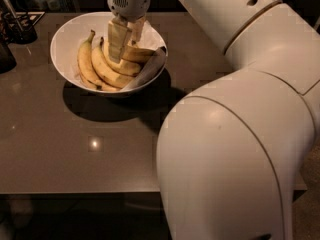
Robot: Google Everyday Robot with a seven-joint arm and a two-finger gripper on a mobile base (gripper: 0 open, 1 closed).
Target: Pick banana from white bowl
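1. Banana (136, 53) lies in white bowl (65, 39), toward its 3 o'clock side, propped on other bananas (86, 64) lying toward 9 o'clock.
2. Gripper (128, 38) hangs in from 12 o'clock, right over the banana, likely to grasp it. It is part open; can't tell if it is holding anything.
3. Paper lining (150, 69) pokes out at 4 o'clock.
4. Bowl sits at 11 o'clock on table (60, 149); arm (240, 124) fills 3-to-6 o'clock.

Nothing readable here as far as I can see — no label, brand, number or sign on the white bowl (67, 34), the table (60, 149) or the robot arm (240, 134). The pincer (126, 49) sits down inside the bowl, toward the table's far edge — no markings on it either
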